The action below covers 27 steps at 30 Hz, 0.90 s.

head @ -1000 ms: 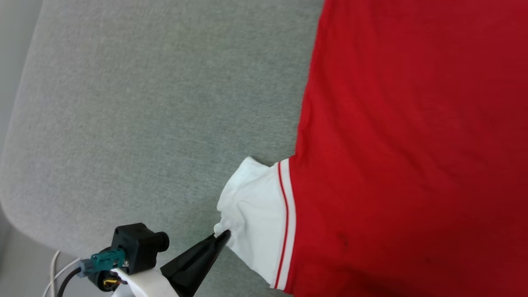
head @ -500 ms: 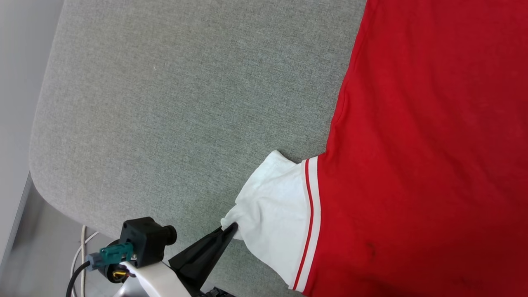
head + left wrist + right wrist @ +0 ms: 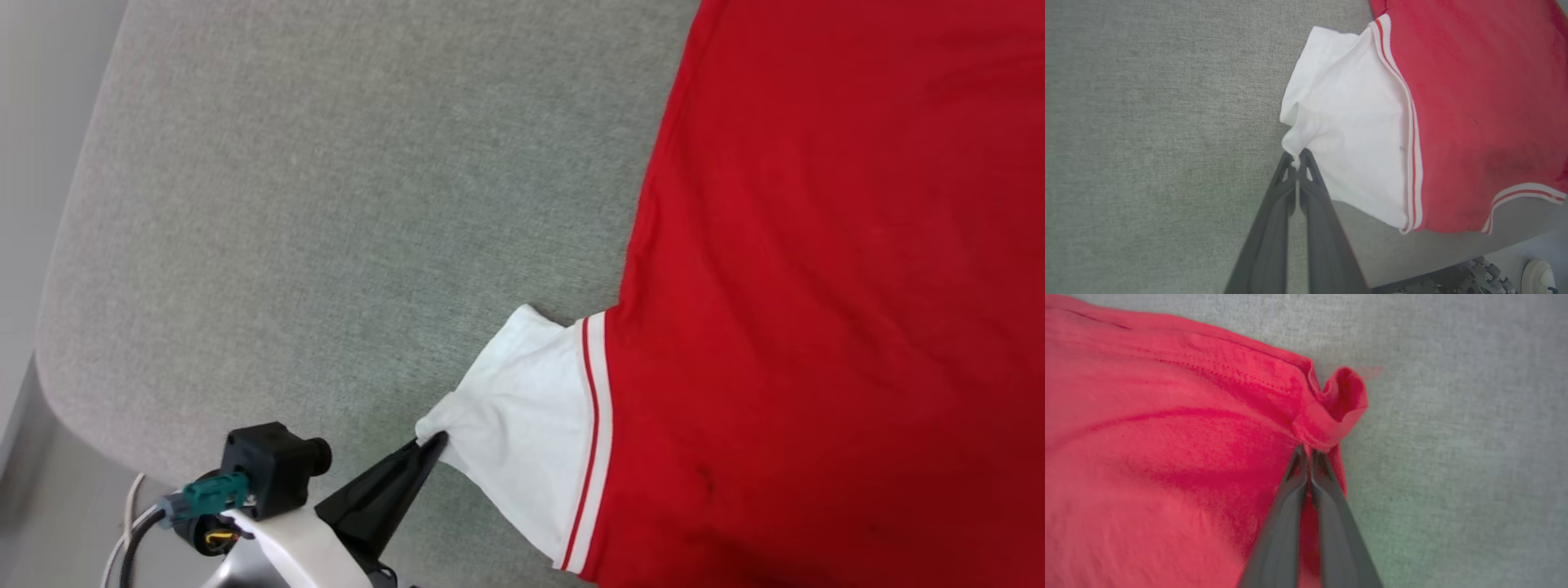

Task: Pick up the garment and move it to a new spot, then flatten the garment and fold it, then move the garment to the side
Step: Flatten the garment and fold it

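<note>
Left gripper [image 3: 433, 442] is closed on the garment [image 3: 816, 286], its 2 dark fingers pressed together with the outer corner of the white sleeve [image 3: 522, 408] pinched between the tips. In the left wrist view the fingertips [image 3: 1314, 196] meet at the sleeve's cuff edge. The cloth is bunched to a small point there and the rest of the sleeve is spread fairly flat. Red-white stripe trim [image 3: 589, 425] runs along the seam where the sleeve joins the red body.

The garment lies on a grey fabric surface [image 3: 326, 204]. Its red body takes the right side of the head view and runs off the top, right and bottom edges, and the sleeve sticks out to the left.

Right gripper [image 3: 1308, 451] is also closed, clamped on a red hem corner [image 3: 1339, 404]. The corner curls into a small loop just past the tips, with hem stitching along the edge leading to it. Red cloth is left of the fingers and grey surface is right of them.

A black camera housing [image 3: 273, 474] with a teal connector [image 3: 208, 494] and cables sits on the left wrist, low left in the head view, over the surface's rounded corner.

At the lower right of the left wrist view, a 2nd striped band [image 3: 1523, 194] edges the red cloth near the surface's rim. The toe of a pale shoe [image 3: 1539, 277] is on the floor beyond.
</note>
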Available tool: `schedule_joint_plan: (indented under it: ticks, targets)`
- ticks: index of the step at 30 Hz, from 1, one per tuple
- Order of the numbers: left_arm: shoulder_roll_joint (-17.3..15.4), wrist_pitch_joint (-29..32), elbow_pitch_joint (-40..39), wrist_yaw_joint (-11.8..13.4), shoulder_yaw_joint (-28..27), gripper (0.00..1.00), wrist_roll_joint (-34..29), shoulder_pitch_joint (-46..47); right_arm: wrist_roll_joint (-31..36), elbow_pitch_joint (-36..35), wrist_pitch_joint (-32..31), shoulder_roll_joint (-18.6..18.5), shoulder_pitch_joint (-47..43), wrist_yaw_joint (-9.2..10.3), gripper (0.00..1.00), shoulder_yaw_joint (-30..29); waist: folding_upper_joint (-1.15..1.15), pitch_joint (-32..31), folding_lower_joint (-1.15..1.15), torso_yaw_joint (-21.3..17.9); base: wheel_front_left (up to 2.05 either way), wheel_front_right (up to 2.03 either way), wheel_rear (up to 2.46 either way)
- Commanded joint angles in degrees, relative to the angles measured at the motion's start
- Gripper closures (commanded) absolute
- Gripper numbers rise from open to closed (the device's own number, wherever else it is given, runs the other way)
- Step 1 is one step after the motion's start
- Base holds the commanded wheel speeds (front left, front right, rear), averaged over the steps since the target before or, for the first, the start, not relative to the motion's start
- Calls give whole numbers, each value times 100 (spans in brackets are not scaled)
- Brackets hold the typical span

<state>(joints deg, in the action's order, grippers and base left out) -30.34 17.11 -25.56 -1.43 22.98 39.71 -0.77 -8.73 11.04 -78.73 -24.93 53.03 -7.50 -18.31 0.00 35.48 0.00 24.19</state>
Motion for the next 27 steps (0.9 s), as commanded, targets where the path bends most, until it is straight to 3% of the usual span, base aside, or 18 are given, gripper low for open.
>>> schedule_joint_plan:
  ticks: [1, 15, 27]
  targets:
    - [-17, -24, 10, 28, -51, 100, 16, -25, -27, 101, -32, 71, -280, 2, 100, -47, 0, -235, 0, -221, 0, 0, 0]
    - [-72, -138, 510, 400, -435, 100, 275, -505, -1076, 85, 618, 471, -2619, 3, 100, 94, 0, -1787, 0, -1439, 0, 0, 0]
    - [101, -352, 747, 627, -578, 100, 403, -787, -2022, -998, 827, 524, -4621, 2, 100, 243, 0, -2528, 0, -2085, 0, 0, 0]
